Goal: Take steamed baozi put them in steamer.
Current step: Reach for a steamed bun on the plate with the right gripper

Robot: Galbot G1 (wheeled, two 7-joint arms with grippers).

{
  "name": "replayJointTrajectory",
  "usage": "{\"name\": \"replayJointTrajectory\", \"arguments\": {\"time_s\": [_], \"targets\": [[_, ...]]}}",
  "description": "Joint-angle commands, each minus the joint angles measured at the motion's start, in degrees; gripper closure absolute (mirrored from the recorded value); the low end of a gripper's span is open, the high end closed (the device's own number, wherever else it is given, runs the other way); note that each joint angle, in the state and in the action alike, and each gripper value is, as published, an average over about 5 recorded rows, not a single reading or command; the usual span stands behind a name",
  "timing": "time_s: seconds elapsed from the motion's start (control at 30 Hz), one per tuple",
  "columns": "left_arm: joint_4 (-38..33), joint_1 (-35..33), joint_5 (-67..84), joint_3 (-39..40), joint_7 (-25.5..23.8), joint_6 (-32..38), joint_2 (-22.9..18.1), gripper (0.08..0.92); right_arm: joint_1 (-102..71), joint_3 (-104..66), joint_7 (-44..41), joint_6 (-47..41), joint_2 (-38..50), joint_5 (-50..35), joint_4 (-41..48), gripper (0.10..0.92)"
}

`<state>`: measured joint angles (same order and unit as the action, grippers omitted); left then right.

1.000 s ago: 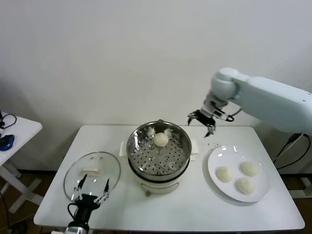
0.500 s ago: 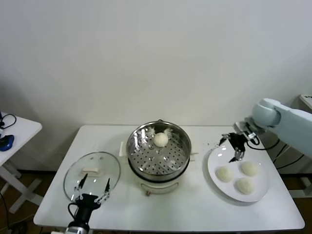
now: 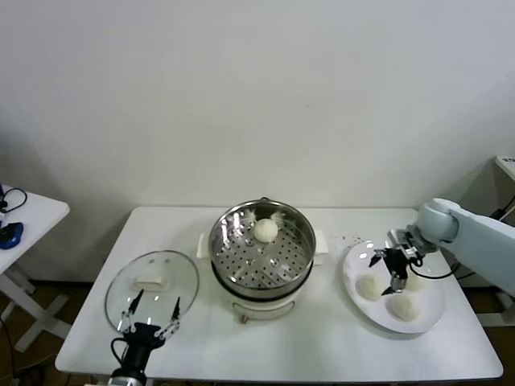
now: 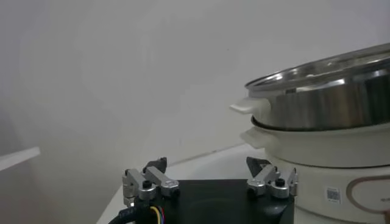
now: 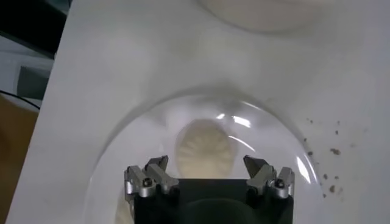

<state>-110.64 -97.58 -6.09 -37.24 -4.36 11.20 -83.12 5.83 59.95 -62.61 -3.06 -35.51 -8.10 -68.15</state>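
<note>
The steamer stands mid-table with one steamed baozi on its perforated floor. Three more baozi lie on the white plate at the right: one on the side towards the steamer, one in front, and one partly behind my right gripper. That gripper hangs open just over the plate, between the buns. In the right wrist view a pleated baozi lies just ahead of the open right gripper, untouched. My left gripper rests open at the table's front left; its open jaws face the back wall.
A round glass lid with a white handle lies flat left of the steamer, just beyond my left gripper. Dark crumbs dot the table between steamer and plate. A small side table stands far left. The wall is close behind.
My right arm has swung from beside the steamer's far right rim over to the plate and come down low above the buns, staying open. The left arm has not moved.
</note>
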Motion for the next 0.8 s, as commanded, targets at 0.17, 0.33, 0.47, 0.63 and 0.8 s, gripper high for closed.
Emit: {"name": "replayJointTrajectory", "arguments": {"time_s": [0.17,0.33,0.47,0.63,0.8], "targets": [[0.2,-0.1,0.0,-0.2,0.0,0.2,-0.1,0.177,-3.8,-2.0,0.5,-0.2,-3.2,1.4,4.4,0.203],[0.2,-0.1,0.1,-0.4,0.0,0.2,0.0,0.177,-4.0,-2.5,0.3,0.0,-4.0,1.7,5.9,0.203],[0.4,-0.2,0.2,-0.4,0.1,0.3,-0.1,0.177,-4.0,-2.7,0.2,0.1,-4.5,1.8,6.4,0.203],[0.5,-0.3,0.2,-0.3,0.1,0.4,-0.1,0.177,-4.1,-2.8,-0.1,0.3,-4.8,1.7,6.7,0.204],[0.5,-0.3,0.2,-0.3,0.1,0.4,-0.2,0.177,-4.1,-2.8,-0.4,0.6,-4.6,1.5,6.8,0.23]]}}
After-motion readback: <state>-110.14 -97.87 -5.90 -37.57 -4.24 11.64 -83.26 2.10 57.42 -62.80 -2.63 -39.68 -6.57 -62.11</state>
